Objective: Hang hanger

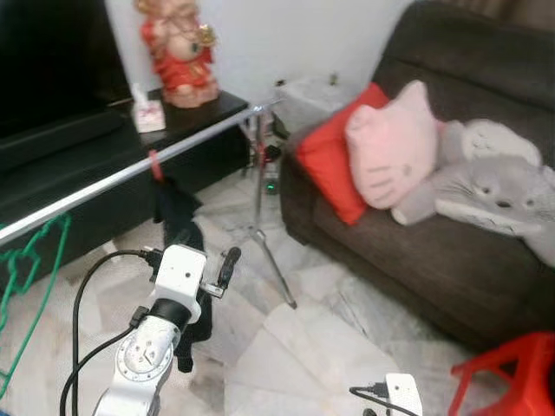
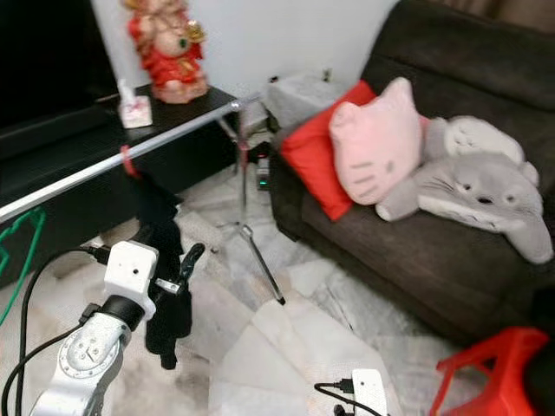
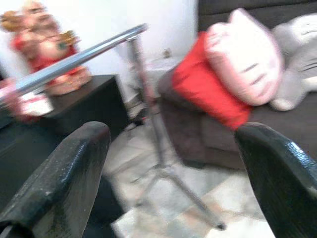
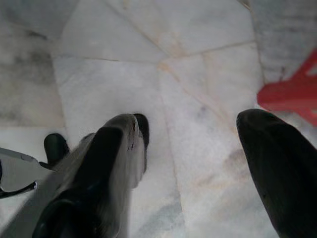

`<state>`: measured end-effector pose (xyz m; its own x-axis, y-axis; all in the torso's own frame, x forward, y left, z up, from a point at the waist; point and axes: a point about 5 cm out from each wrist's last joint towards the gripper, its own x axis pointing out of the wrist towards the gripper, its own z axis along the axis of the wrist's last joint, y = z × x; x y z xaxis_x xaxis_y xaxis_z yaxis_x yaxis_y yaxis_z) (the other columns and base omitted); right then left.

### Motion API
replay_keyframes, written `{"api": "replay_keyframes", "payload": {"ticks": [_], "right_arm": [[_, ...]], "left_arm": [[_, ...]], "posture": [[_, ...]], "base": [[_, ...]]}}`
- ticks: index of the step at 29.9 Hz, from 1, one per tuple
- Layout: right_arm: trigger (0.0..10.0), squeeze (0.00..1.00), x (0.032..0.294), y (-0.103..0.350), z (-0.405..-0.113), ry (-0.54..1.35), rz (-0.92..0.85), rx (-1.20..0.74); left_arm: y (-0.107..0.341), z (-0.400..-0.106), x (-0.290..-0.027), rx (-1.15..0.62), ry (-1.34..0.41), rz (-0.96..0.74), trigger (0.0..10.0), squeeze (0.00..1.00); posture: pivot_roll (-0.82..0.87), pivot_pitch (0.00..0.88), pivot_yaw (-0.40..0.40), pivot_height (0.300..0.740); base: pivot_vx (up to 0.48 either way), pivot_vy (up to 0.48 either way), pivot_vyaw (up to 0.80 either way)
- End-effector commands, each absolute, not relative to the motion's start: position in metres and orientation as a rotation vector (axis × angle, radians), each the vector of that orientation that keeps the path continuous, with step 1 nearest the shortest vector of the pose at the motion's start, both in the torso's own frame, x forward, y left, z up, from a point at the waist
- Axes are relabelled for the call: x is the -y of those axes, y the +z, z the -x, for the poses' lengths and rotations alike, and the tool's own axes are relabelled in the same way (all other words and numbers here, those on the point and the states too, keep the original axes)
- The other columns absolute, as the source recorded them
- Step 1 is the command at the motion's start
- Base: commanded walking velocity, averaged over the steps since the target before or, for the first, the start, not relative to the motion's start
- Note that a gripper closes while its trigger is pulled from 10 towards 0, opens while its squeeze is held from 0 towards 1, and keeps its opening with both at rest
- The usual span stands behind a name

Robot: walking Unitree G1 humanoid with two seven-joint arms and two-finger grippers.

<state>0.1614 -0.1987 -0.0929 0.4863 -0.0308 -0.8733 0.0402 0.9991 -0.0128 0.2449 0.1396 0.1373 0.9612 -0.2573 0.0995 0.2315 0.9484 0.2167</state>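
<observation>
Left claw (image 1: pixel 204 286): spread, empty, near the silver metal rail (image 1: pixel 130 173).
Right claw (image 4: pixel 188 163): spread, idle.
Advice: hook the green wire hanger (image 1: pixel 26 260) squarely over the rail.

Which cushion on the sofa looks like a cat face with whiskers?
The pink cushion, which has ears, dark eyes and whiskers. The red cushion behind it is plain, and the grey plush beside it is a stuffed animal, not a cushion.

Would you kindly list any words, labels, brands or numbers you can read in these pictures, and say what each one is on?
No text can be read.
Tissue box on the black cabinet: printed pattern only, too small and blurred to read.
Red figurine: no lettering can be made out.
Pink cat-face cushion on the sofa: a face, no words.
</observation>
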Motion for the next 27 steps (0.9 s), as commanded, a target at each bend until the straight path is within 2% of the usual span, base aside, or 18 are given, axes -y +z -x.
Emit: {"api": "replay_keyframes", "payload": {"ticks": [1, 6, 20, 24, 27], "right_arm": [[10.0, 0.00, 0.1990, -0.0929, -0.1613, -0.041, -0.008, -1.065], [10.0, 0.00, 0.1992, -0.0929, -0.1612, -0.043, -0.007, -1.065], [10.0, 0.00, 0.2011, -0.0930, -0.1603, -0.040, 0.002, -1.068], [10.0, 0.00, 0.2015, -0.0928, -0.1606, -0.038, 0.004, -1.068], [10.0, 0.00, 0.2015, -0.0927, -0.1608, -0.037, 0.004, -1.068]], "left_arm": [[0.1396, -0.2453, -0.1410, 0.137, -0.258, -0.231, 10.0, 0.00], [0.1397, -0.2443, -0.1400, 0.140, -0.264, -0.226, 10.0, 0.00], [0.1393, -0.2436, -0.1390, 0.138, -0.275, -0.221, 10.0, 0.00], [0.1398, -0.2433, -0.1384, 0.143, -0.275, -0.211, 10.0, 0.00], [0.1401, -0.2432, -0.1389, 0.143, -0.271, -0.202, 10.0, 0.00]], "posture": [[0.05, 0.000, -0.038, 0.716], [0.05, 0.000, -0.039, 0.716], [0.05, 0.000, -0.044, 0.716], [0.05, 0.000, -0.048, 0.716], [0.05, 0.000, -0.048, 0.716]], "base": [[0.000, 0.000, -0.70], [0.000, -0.209, -0.70], [0.000, -0.018, -0.70], [0.000, -0.414, -0.70], [0.000, 0.000, -0.70]]}}
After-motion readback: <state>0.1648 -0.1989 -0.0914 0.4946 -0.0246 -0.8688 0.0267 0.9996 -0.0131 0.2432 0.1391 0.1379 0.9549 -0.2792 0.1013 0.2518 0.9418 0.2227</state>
